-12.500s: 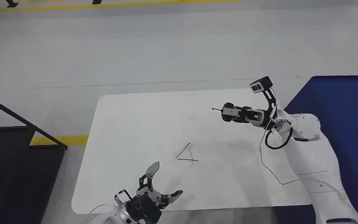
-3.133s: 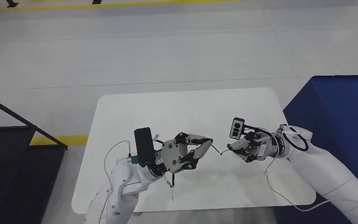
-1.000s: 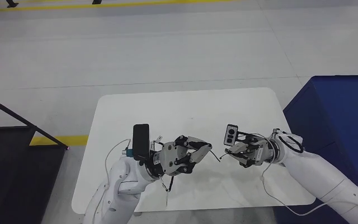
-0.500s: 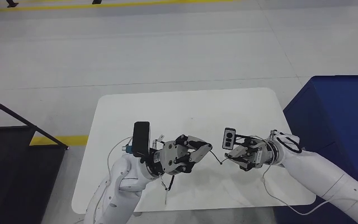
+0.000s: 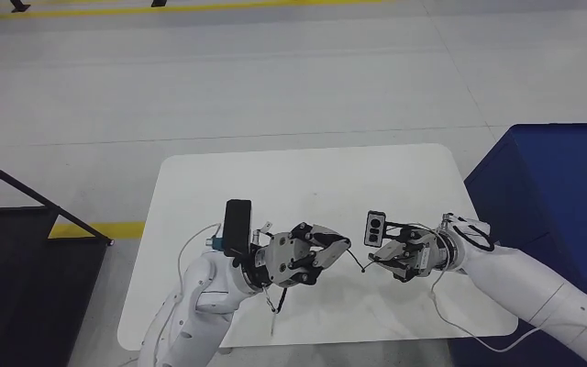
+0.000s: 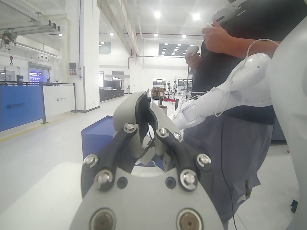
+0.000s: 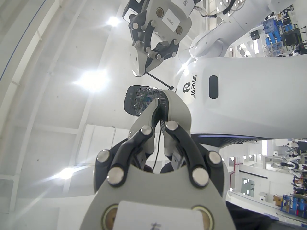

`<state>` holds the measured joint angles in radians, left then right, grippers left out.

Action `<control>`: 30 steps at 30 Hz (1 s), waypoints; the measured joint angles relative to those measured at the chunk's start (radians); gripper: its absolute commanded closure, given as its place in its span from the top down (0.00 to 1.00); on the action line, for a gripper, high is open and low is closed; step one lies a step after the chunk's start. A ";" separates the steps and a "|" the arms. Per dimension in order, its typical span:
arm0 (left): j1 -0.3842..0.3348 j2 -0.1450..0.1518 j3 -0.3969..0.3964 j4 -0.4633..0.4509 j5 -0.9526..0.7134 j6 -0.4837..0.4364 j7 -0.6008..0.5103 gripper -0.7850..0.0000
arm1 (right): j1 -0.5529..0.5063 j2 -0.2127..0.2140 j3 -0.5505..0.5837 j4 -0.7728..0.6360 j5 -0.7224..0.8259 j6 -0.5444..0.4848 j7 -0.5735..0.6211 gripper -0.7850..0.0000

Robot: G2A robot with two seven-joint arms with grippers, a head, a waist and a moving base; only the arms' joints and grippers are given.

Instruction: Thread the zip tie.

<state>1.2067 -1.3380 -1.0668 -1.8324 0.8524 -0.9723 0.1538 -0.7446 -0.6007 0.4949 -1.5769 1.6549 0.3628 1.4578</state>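
Top view: two zip ties span the short gap between the two pincers, above the white table (image 5: 275, 183). The left pincer (image 5: 344, 249) is clamped on one and the right pincer (image 5: 370, 267) on the other. In the right wrist view, the left tie's head end lies just off the right pincer's tip.

Mid-frame, the left gripper (image 6: 146, 104) had its fingers pressed together on a thin black zip tie (image 6: 149, 132); beyond them stood a blue cabinet (image 6: 96, 130) and the other arm's white forearm (image 6: 215, 101).
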 measured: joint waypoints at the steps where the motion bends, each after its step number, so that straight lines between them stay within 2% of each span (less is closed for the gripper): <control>1: 0.000 0.000 0.000 -0.001 0.000 -0.001 0.000 0.00 | 0.000 0.000 0.000 0.000 0.000 0.000 0.000 0.00; 30: 0.013 0.010 -0.015 -0.018 -0.003 -0.008 0.000 0.00 | 0.000 0.000 0.000 0.000 0.000 0.000 0.000 0.00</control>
<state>1.2195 -1.3277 -1.0814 -1.8499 0.8490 -0.9802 0.1536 -0.7446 -0.6007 0.4949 -1.5769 1.6549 0.3628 1.4578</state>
